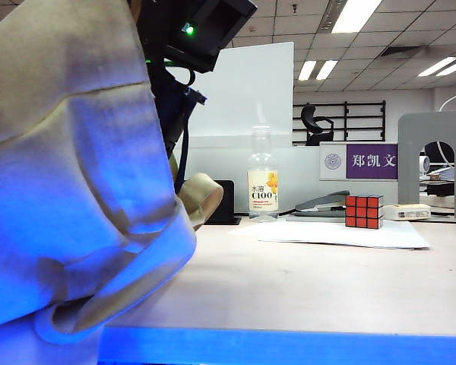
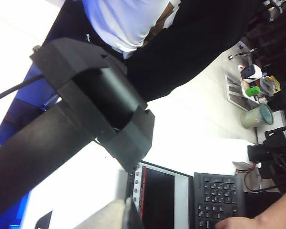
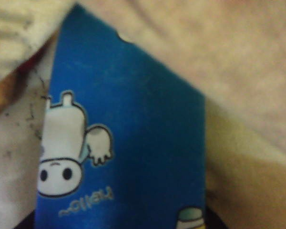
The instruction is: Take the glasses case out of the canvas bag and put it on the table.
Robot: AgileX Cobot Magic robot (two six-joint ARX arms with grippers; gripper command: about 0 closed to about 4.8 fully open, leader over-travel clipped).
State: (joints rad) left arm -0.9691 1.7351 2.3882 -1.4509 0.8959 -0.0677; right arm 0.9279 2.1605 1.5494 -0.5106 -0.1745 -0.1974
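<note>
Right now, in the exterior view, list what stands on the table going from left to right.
canvas bag → clear drink bottle → grey stapler → red Rubik's cube → small white box. The white paper sheets spread under the middle of this row, so they have no single place in it.
</note>
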